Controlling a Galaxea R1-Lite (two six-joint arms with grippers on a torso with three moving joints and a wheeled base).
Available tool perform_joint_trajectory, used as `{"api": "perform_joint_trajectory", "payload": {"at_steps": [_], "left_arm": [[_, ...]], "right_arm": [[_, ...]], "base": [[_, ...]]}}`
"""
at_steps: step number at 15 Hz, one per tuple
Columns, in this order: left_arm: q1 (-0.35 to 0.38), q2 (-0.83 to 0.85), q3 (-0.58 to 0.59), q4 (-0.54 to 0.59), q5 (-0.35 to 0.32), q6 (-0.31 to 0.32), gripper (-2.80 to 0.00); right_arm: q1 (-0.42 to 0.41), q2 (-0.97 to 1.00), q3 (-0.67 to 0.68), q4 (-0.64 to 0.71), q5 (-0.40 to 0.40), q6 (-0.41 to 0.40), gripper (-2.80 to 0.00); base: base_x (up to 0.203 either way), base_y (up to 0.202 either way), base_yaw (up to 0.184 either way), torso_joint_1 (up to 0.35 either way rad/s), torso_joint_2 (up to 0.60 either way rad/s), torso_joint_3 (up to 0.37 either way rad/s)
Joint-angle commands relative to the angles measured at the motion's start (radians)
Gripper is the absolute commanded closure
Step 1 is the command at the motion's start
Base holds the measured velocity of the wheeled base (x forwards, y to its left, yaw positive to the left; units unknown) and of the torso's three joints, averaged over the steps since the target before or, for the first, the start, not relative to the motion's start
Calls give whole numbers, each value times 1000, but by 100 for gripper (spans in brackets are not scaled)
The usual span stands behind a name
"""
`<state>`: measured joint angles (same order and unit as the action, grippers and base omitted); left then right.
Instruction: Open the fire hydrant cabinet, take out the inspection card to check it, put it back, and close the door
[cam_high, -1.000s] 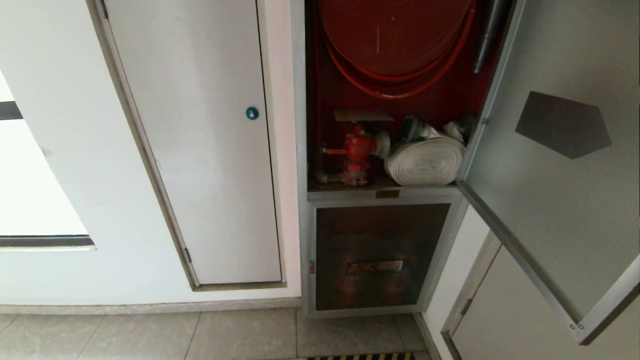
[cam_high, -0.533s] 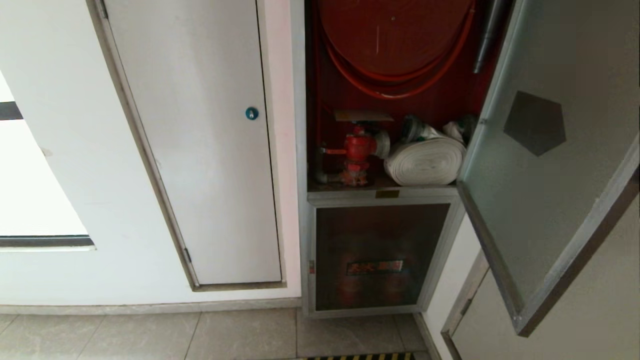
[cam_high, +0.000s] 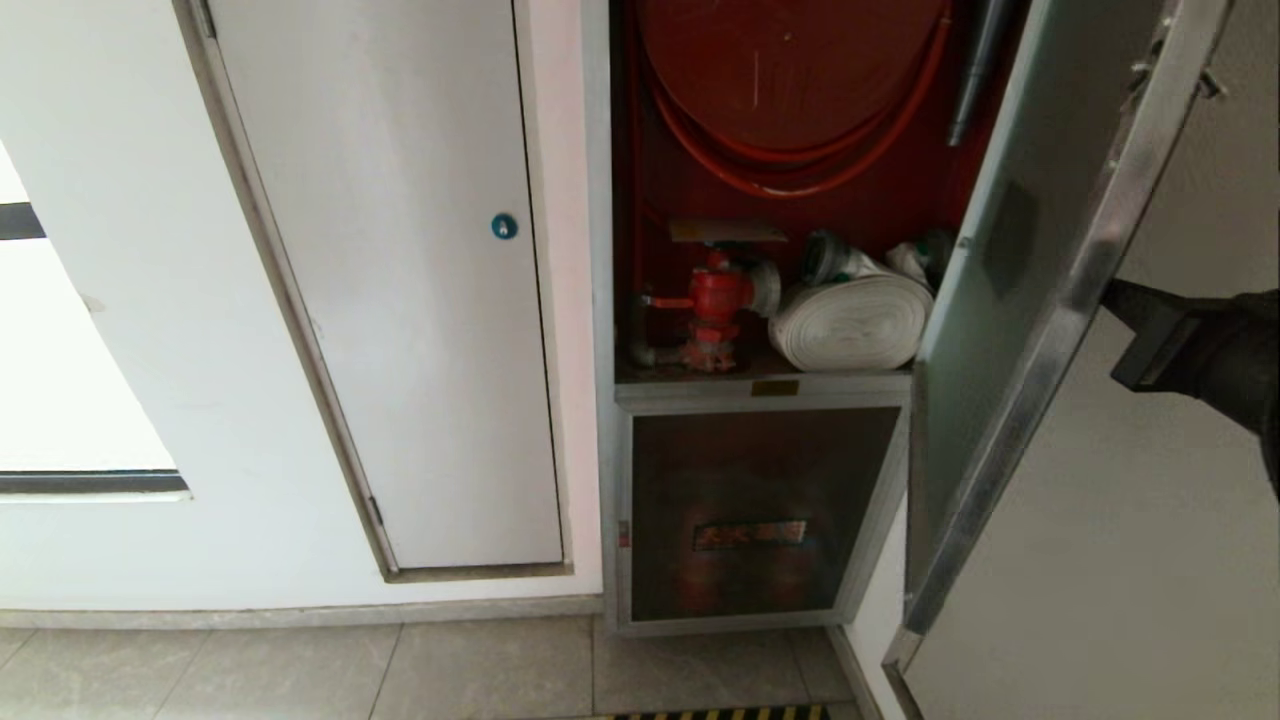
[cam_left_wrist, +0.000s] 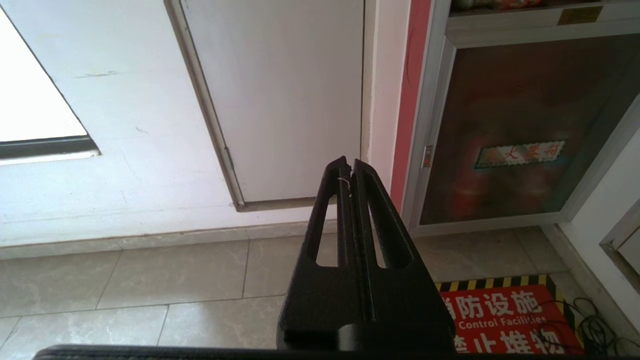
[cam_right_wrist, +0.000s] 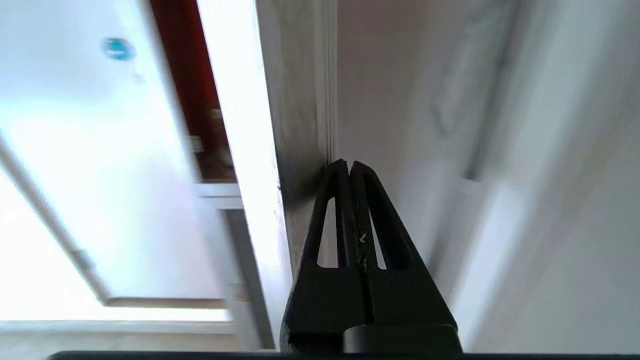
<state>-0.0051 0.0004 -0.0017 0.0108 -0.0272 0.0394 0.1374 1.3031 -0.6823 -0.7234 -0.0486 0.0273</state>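
Aluminium-framed door (cam_high: 1010, 330) edge against closed right claw (cam_right_wrist: 348, 163) tips.

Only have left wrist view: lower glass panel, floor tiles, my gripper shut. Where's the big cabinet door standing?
Observer: The door stands partly open, nearly edge-on in the head view.
Operator: Right arm?
Observer: The right gripper is shut, its tips at the door's frame edge, on the outer side.
Operator: Card visible?
Observer: Yes. Inside the fire hydrant cabinet I see only a hose reel, a red valve with the card on top, and a rolled white hose.
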Motion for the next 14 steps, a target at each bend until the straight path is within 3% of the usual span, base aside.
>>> {"api": "perform_joint_trajectory", "payload": {"at_steps": [1,7,11,14], "left_arm": [[0,1,0,0,0,-1,0],[-1,1,0,0,0,1,0],[0,1,0,0,0,-1,0],[-1,0,0,0,1,-1,0]], "right_arm": [[66,89,-56,-5,-10,5,0],[137,371,-348,-5,-25,8,0],[183,633,-693,18,-53,9,0],[243,813,-945,112,-92,20,0]], "base": [[0,0,0,0,0,0],[0,0,0,0,0,0],[0,0,0,0,0,0],[0,0,0,0,0,0]]}}
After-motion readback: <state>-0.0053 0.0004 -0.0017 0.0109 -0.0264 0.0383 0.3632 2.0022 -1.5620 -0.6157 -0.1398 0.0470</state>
